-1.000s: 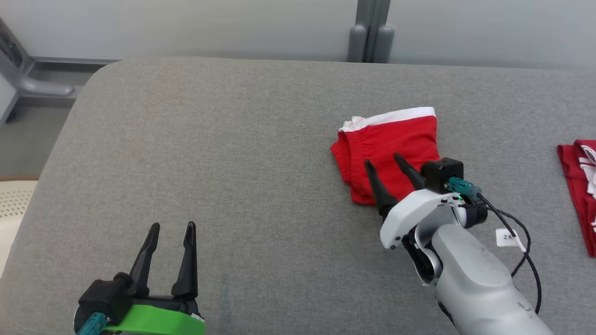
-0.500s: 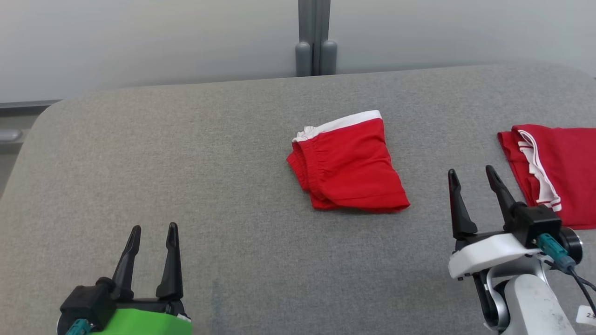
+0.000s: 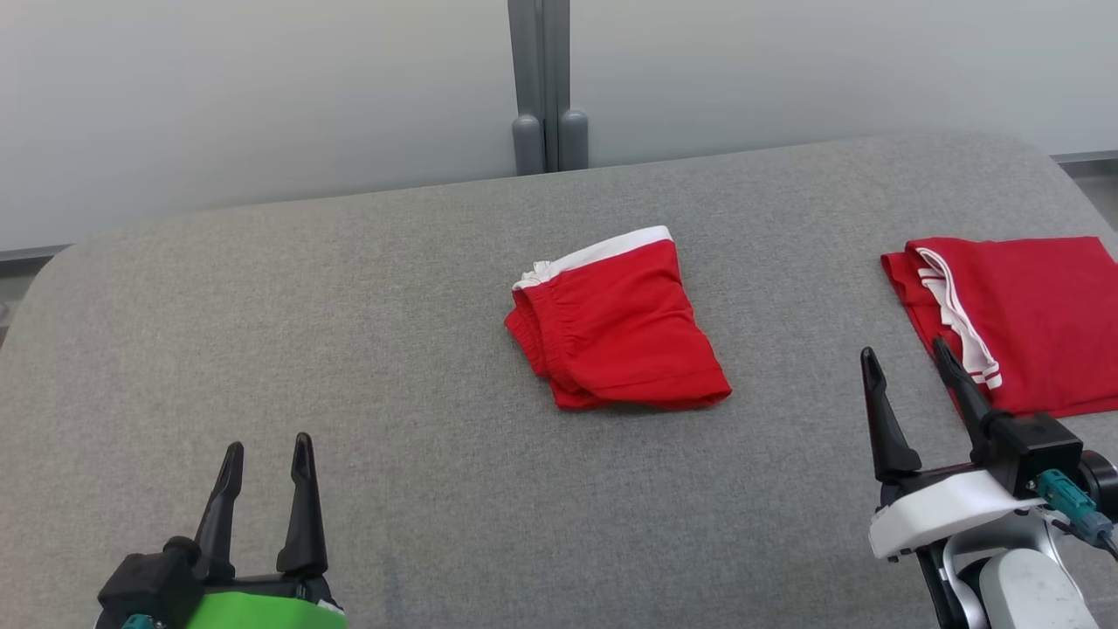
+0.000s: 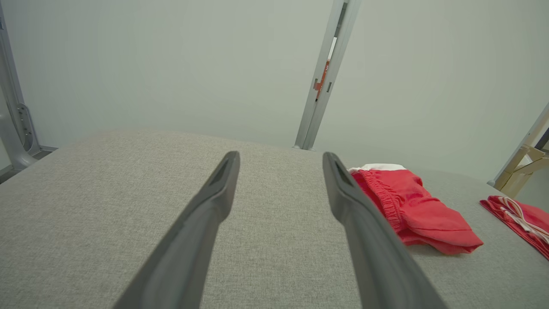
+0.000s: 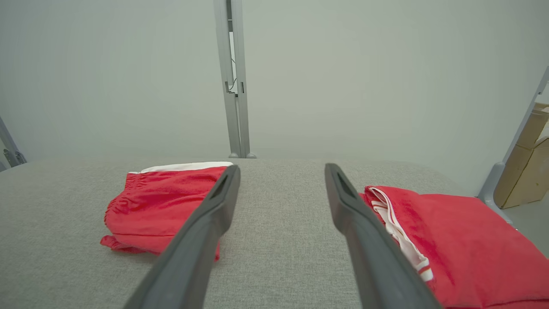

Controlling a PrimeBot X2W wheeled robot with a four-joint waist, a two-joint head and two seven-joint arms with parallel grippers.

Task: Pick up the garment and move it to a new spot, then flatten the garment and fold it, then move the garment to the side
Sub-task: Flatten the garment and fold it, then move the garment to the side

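Both grippers empty, jaws wide apart. Left gripper (image 3: pixel 268 442) & right gripper (image 3: pixel 904 349) hover well above the grey desk (image 3: pixel 349 332), touching nothing. Red shorts (image 3: pixel 616 332) lie folded, white waistband on the far edge, ahead & left of right gripper, ahead & well right of left gripper. 2nd red garment (image 3: pixel 1031 314) lies flat just ahead-right of right gripper.

Prob. step: shift the folded shorts to the side. To do it well, come in w/ right gripper low from the near hem & pinch all layers, not just the top 1, else the fold opens. Lift only a little, carry level, set down apart from the 2nd red garment. Left gripper could steady the gathered side if the stack sags.
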